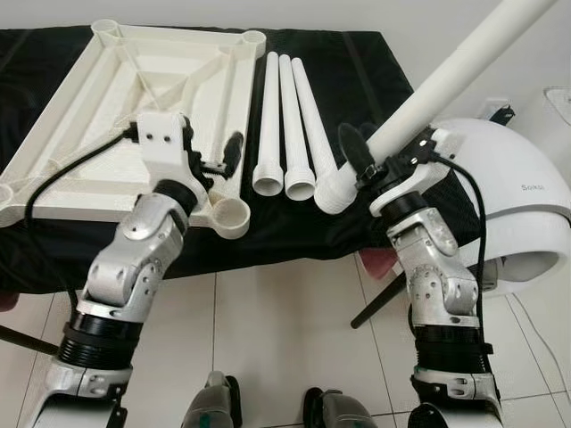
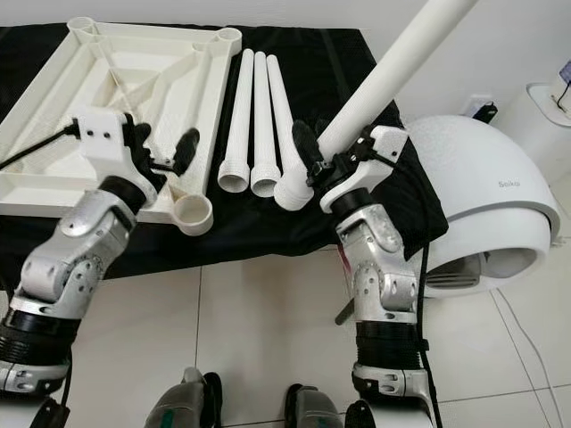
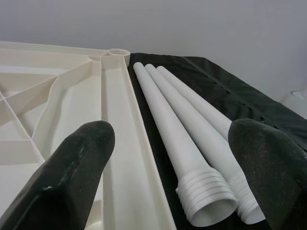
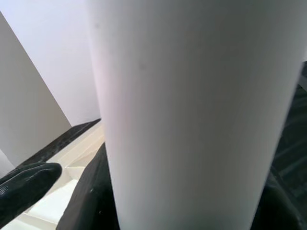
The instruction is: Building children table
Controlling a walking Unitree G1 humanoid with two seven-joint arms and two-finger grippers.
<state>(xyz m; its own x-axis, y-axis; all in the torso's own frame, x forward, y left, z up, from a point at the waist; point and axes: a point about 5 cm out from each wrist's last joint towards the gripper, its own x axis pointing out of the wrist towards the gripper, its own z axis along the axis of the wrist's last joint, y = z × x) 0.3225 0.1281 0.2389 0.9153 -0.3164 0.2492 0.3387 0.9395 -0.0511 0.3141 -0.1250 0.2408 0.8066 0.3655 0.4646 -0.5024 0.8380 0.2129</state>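
A cream tabletop [image 1: 53, 192] lies upside down on a black cloth, with round leg sockets at its corners. Three white legs [image 1: 285, 116] lie side by side just right of it, threaded ends [image 3: 206, 201] toward me. My left gripper [image 1: 214, 160] hovers open over the tabletop's near right rim, close to the corner socket [image 1: 234, 217], with nothing between its fingers [image 3: 72, 167]. My right gripper [image 1: 376, 159] is shut on a fourth white leg [image 1: 455, 71] near its threaded end. That leg tilts up and away to the right, its threaded end just above the cloth.
The black-covered table [image 1: 357, 71] ends close in front of me, over pale floor tiles [image 1: 285, 330]. A large white domed appliance [image 1: 508, 205] stands at the right. A dark rod [image 1: 379, 303] leans under the table's edge. A wall runs behind.
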